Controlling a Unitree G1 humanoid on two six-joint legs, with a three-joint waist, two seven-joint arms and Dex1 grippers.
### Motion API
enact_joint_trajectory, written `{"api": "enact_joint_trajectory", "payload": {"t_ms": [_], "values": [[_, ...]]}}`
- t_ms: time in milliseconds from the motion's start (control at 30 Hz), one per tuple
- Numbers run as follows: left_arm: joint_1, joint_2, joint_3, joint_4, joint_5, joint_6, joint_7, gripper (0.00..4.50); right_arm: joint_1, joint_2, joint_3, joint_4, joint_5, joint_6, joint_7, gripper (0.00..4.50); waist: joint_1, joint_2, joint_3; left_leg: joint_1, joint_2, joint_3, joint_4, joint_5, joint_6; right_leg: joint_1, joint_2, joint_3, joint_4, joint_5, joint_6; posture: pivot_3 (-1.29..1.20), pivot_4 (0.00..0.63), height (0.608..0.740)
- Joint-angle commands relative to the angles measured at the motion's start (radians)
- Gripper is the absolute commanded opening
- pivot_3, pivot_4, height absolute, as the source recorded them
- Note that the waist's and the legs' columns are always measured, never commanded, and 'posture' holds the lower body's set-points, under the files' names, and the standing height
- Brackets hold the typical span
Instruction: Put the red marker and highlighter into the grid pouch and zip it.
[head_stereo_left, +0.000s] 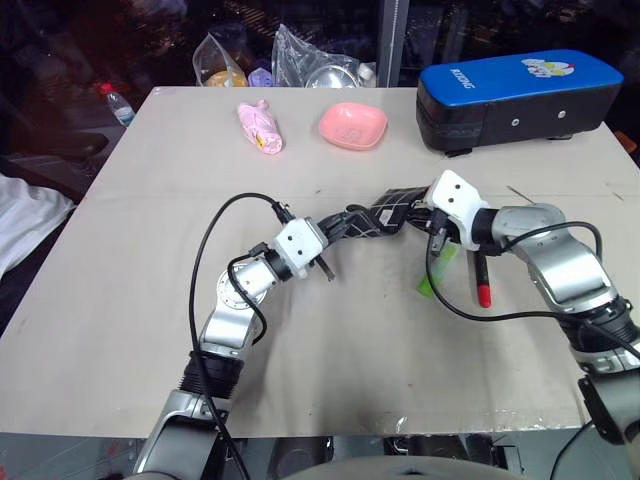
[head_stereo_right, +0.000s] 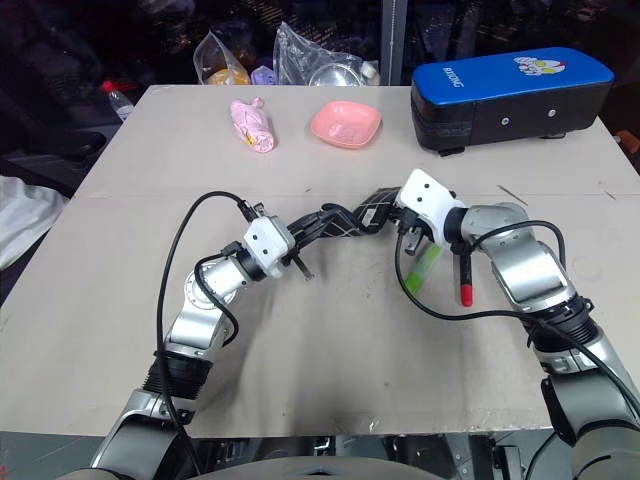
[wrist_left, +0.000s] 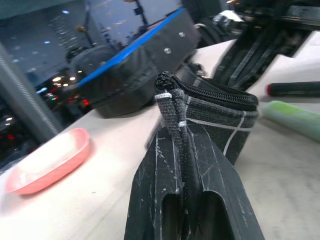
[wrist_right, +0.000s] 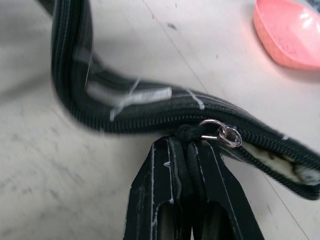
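Beige table (head_stereo_left: 150, 330), dark cluttered background behind it. Grid pouch (head_stereo_left: 375, 218) is held just off the table at centre, stretched between both hands. Left hand (wrist_left: 187, 150) is clamped on the pouch's end tab; right hand (wrist_right: 182, 145) is clamped on the zipper's pull cord, with the metal ring just past the fingertips and the zip partly open beside it. Highlighter (head_stereo_left: 440, 268) and red marker (head_stereo_left: 483, 280) lie on the table below the right hand, side by side, outside the pouch. Pink dish (head_stereo_left: 352, 125), pink wrapped item (head_stereo_left: 260, 126) and blue-topped case (head_stereo_left: 518, 98) sit along the far edge.
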Motion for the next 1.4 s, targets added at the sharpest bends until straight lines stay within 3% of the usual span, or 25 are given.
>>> {"api": "enact_joint_trajectory", "payload": {"t_ms": [33, 200, 433, 667, 1000, 1400], "values": [[-0.029, -0.003, 0.032, 0.001, 0.050, -0.046, 0.085, 0.00, -0.006, -0.010, -0.044, -0.031, 0.008, -0.002, 0.000, 0.03, 0.001, 0.000, 0.000, 0.000, 0.000, 0.000, 0.000, 0.000, 0.000, 0.000, 0.000, 0.000, 0.000, 0.000, 0.000, 0.00, 0.150, 0.738], [-0.034, -0.007, 0.022, 0.000, 0.071, -0.058, 0.118, 0.00, -0.010, 0.000, -0.051, -0.057, 0.024, 0.033, -0.003, 0.03, 0.001, 0.000, 0.000, 0.000, 0.000, 0.000, 0.000, 0.000, 0.000, 0.000, 0.000, 0.000, 0.000, 0.000, 0.000, 0.00, 0.150, 0.738], [-0.027, -0.018, 0.000, -0.008, 0.093, -0.077, 0.130, 0.00, -0.026, 0.100, -0.063, -0.152, 0.107, 0.195, -0.041, 0.03, -0.001, 0.000, 0.000, 0.000, 0.000, 0.000, 0.000, 0.000, 0.000, 0.000, 0.000, 0.000, 0.001, 0.000, 0.000, 0.00, 0.150, 0.738], [-0.028, -0.037, 0.021, -0.029, 0.119, -0.104, 0.195, 0.00, -0.053, 0.292, -0.171, -0.163, 0.168, 0.441, -0.237, 0.03, -0.001, 0.000, 0.000, 0.000, 0.000, 0.000, 0.000, 0.000, -0.001, 0.000, -0.001, 0.000, 0.001, 0.000, 0.000, 0.00, 0.150, 0.738], [-0.047, -0.043, 0.080, -0.032, 0.180, -0.111, 0.355, 0.00, -0.083, 0.360, -0.264, -0.121, 0.197, 0.507, -0.361, 0.03, -0.001, 0.000, 0.000, -0.001, 0.000, 0.000, 0.000, 0.000, -0.001, 0.000, -0.002, -0.001, 0.001, 0.000, 0.000, 0.00, 0.150, 0.738], [-0.032, -0.049, 0.040, -0.022, 0.200, -0.122, 0.357, 0.00, -0.105, 0.533, -0.334, -0.186, 0.323, 0.624, -0.450, 0.03, -0.003, 0.000, 0.000, -0.001, 0.000, -0.001, 0.000, 0.000, -0.001, -0.001, -0.002, -0.001, 0.001, 0.000, 0.000, 0.00, 0.150, 0.738]]}}
